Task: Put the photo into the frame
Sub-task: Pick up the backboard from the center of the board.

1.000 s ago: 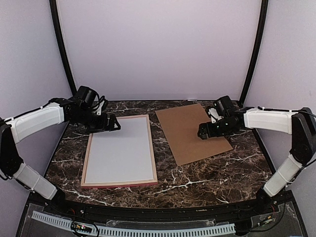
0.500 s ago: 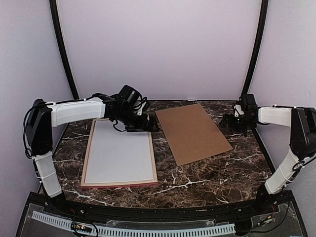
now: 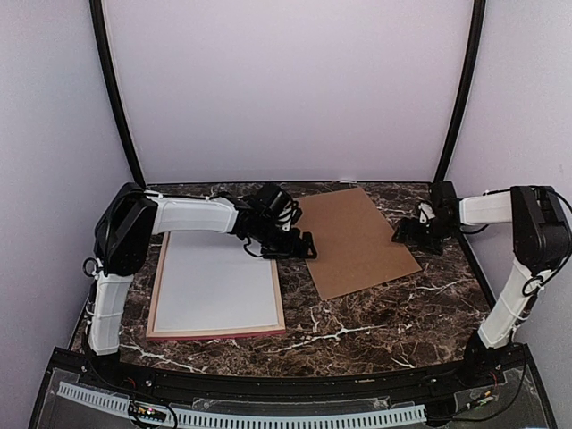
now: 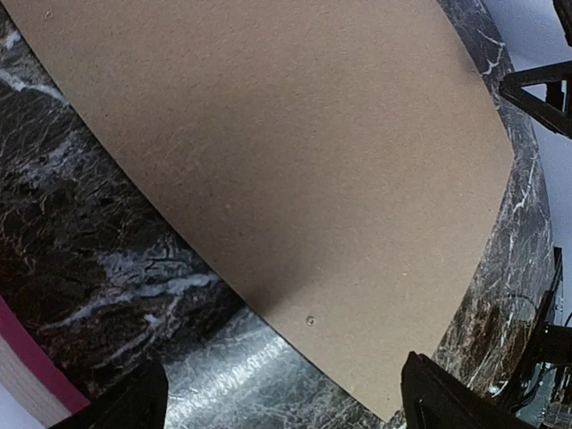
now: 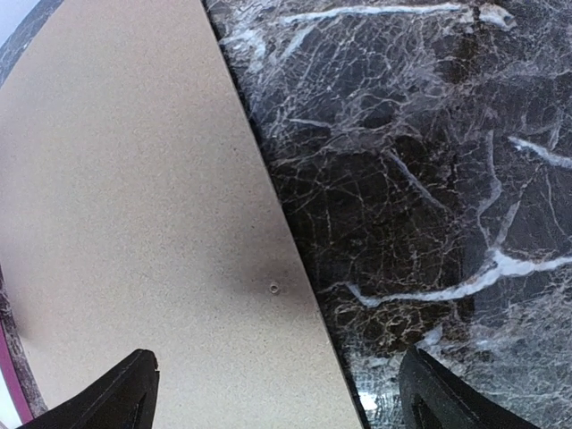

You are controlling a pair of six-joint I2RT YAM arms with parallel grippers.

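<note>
Left gripper [image 3: 302, 246], fingers spread, hangs between the frame [image 3: 214, 333] (flat to its left, long axis near-to-far, white sheet [image 3: 214, 281] inside) and the brown backing board [image 3: 353, 241]; right gripper [image 3: 409, 234], also spread, at the board's right edge; photo's printed face unseen.

Brown hardboard [image 4: 295, 161] on marble table [image 4: 80, 241], pink frame [image 4: 31, 357] corner lower left

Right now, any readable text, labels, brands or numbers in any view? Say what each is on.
None readable in any view.
The brown board, the frame and the whitish sheet inside it: all blank.
Small black module on the near rail: any marking too small to tell.
</note>
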